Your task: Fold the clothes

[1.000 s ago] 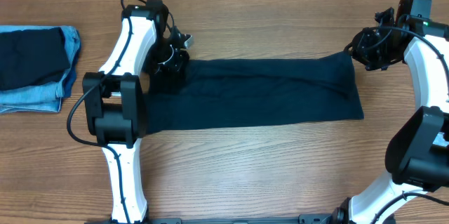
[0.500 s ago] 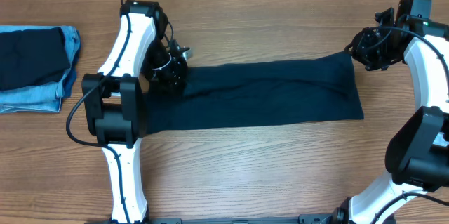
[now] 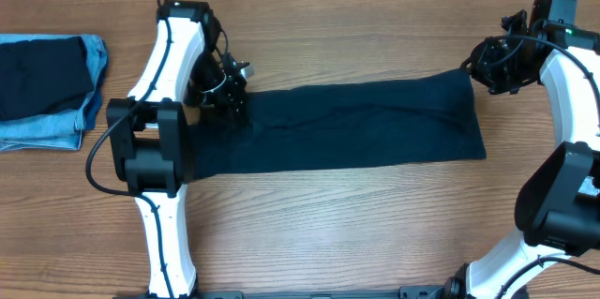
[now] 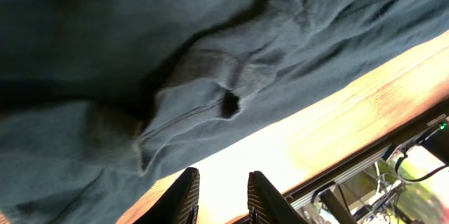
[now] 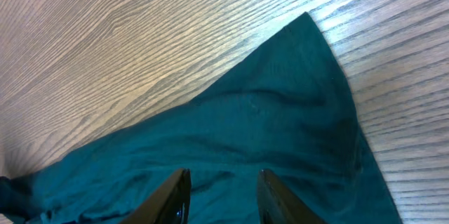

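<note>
Right of the folded pile [image 3: 47, 93] at the table's [image 3: 328, 224] left edge, we hold the left gripper [image 4: 222, 175] and right gripper [image 5: 221, 173] parted, empty, over the ends of the long navy shirt [image 3: 356, 121] mid-table; next, we judge, both must pinch for a crosswise fold.

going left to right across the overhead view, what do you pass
stack of folded dark navy and light blue denim clothes → left gripper → long dark navy cloth shirt → right gripper
</note>
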`<control>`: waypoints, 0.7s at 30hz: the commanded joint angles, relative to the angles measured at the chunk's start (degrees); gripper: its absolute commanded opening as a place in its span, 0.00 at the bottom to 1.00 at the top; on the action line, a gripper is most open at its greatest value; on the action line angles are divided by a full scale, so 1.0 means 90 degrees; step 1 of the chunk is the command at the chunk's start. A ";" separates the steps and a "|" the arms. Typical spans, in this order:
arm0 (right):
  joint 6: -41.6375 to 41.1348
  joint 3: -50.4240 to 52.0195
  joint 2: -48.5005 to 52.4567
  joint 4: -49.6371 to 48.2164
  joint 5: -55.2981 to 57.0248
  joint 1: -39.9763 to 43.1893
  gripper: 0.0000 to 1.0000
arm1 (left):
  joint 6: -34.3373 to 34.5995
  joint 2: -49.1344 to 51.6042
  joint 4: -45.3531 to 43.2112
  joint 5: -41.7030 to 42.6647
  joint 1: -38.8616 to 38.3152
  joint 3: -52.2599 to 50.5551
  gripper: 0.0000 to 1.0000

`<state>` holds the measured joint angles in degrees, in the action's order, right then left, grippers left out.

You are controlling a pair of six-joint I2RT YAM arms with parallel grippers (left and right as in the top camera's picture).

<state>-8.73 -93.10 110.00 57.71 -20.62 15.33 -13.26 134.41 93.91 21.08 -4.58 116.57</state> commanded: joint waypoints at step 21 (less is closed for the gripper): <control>0.0019 -0.0080 -0.0063 0.0029 0.0019 0.0005 0.35 | 0.0733 0.0056 -0.1812 -0.2307 -0.0981 -0.0032 0.24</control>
<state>-8.73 -93.10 110.00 58.02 -20.60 15.33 -8.78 134.41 79.31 9.02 -13.04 116.57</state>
